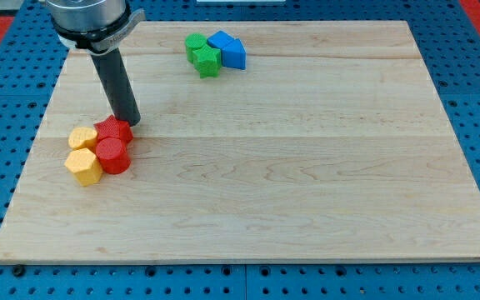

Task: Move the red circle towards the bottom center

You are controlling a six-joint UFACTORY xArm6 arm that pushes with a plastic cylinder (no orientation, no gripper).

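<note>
The red circle (112, 155) sits on the wooden board (257, 167) at the view's left, in a tight cluster. A second red block (112, 131), star-like in shape, lies just above it. A yellow block (82, 138) is to their left and a yellow hexagon (83, 166) is to the lower left of the red circle, touching it. My tip (130, 122) stands at the upper right edge of the red star-like block, above and to the right of the red circle. The rod leans up toward the view's top left.
At the view's top centre a second cluster holds a green block (195, 44), another green block (207, 61), a blue block (221, 40) and a blue block (234, 54). The board's edges border a blue perforated table.
</note>
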